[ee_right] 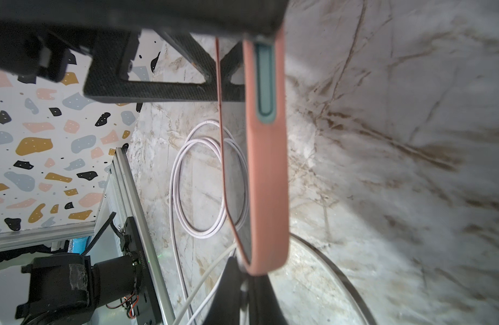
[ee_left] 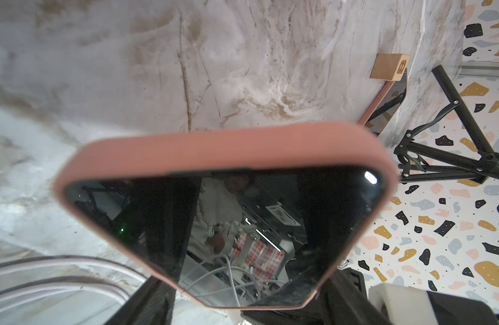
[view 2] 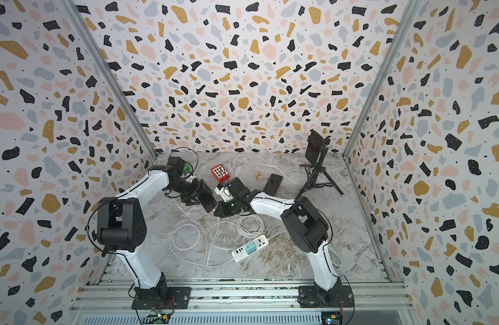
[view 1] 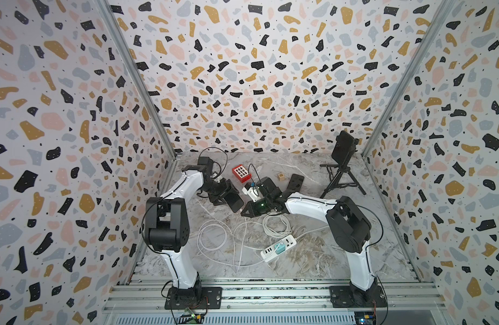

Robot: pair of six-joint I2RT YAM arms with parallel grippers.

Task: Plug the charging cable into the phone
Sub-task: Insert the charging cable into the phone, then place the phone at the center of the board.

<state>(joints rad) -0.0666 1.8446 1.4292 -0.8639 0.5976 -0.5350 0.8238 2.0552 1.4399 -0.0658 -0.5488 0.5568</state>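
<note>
Left fingers (ee_left: 293,292) grip the salmon-cased black phone (ee_left: 228,146) — right fingers (ee_right: 231,289) at its end, grip unclear; white charging cable (ee_right: 180,174) loops on the marble worktop (ee_right: 383,140).

phone (ee_left: 223,197) case salmon-pink, screen black | charging cable (ee_right: 176,180) white | table (view 1: 327,253) grey marble | walls (view 1: 242,70) terrazzo-speckled

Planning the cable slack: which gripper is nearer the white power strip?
Right. The right gripper sits at the lower end of the pink-cased phone, a little behind the power strip. The left gripper grips the phone farther back and farther left.
</note>
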